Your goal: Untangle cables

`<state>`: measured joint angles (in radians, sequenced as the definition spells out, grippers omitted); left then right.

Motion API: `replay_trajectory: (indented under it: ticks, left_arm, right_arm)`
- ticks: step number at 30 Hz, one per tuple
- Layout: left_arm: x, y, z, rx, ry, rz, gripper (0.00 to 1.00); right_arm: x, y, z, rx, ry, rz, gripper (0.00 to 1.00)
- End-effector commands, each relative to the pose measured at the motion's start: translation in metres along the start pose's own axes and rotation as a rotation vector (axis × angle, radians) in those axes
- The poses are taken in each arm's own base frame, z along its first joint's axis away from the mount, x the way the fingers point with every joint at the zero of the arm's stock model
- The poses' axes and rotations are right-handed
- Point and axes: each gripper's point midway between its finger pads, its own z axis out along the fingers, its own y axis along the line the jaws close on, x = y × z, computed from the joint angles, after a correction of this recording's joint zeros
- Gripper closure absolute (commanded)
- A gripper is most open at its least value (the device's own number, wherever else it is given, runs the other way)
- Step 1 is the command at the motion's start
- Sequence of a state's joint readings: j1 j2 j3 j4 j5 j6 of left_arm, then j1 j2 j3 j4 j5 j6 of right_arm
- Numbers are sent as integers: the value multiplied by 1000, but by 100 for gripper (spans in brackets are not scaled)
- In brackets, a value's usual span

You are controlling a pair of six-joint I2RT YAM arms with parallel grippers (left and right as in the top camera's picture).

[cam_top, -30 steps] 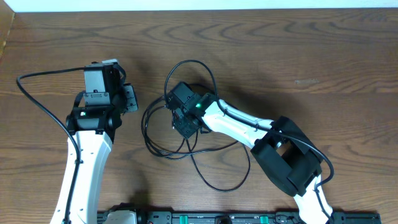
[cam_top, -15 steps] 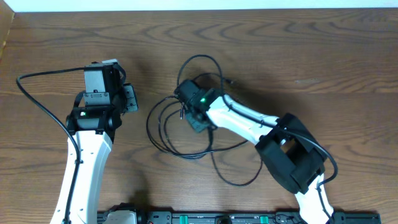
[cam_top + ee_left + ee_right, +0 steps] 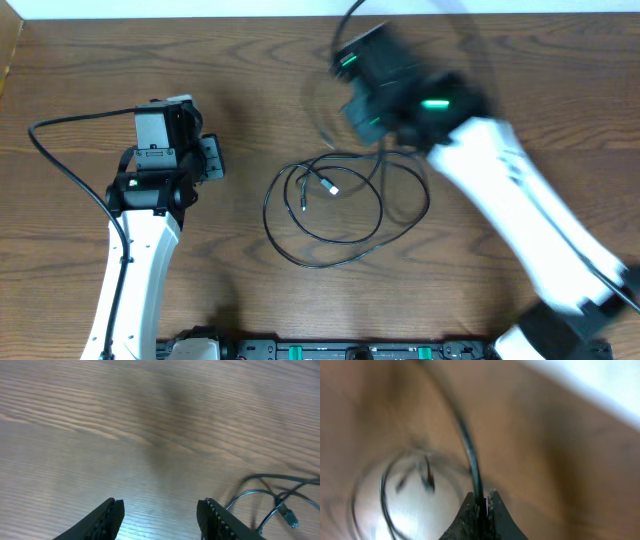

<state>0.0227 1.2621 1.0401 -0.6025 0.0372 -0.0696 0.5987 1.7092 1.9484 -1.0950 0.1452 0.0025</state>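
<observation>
We see right pincer (image 3: 481, 503) pinching one black strand (image 3: 470, 455) | left pincer (image 3: 160, 510) spread, empty | cables (image 3: 330, 212) looped on the counter (image 3: 250, 60) | overhead blurred, arm height unclear | risk: loops snag, so our pull tightens the tangle, or the strand slips free

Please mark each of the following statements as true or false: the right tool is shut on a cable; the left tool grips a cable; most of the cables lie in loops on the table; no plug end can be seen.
1. The right tool is shut on a black cable. True.
2. The left tool grips a cable. False: it is open and empty, apart from the loops.
3. Most of the cables lie in loose loops on the wooden table. True.
4. No plug end can be seen. False: a small plug end shows inside the loops.
</observation>
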Motion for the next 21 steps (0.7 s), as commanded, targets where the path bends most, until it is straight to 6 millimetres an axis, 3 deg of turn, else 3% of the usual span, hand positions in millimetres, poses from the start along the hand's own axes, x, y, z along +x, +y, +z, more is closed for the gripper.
replay_trajectory:
  ticks: [1,6,9,15,18,21]
  left_arm:
    - [-2,-14,-5,81,-4,14,47]
    - [-2,-15,-5,88,-3,13,46]
    - [-1,-22,-6,127,2,14,44]
    - [3,-53,-13,316,24,38,44]
    - [4,-61,-15,360,29,43,44]
    - [6,-66,-16,393,35,54,44]
  right_arm:
    - [-27,-43,-62,74,-161,50,99]
    - [-35,-79,-119,138,-290,117,99]
    - [-30,-92,-131,165,-298,140,99]
    - [-29,-119,-137,248,-312,157,99]
    - [-49,-143,-158,333,-425,189,99]
    - [-84,-149,-199,326,-629,199,99]
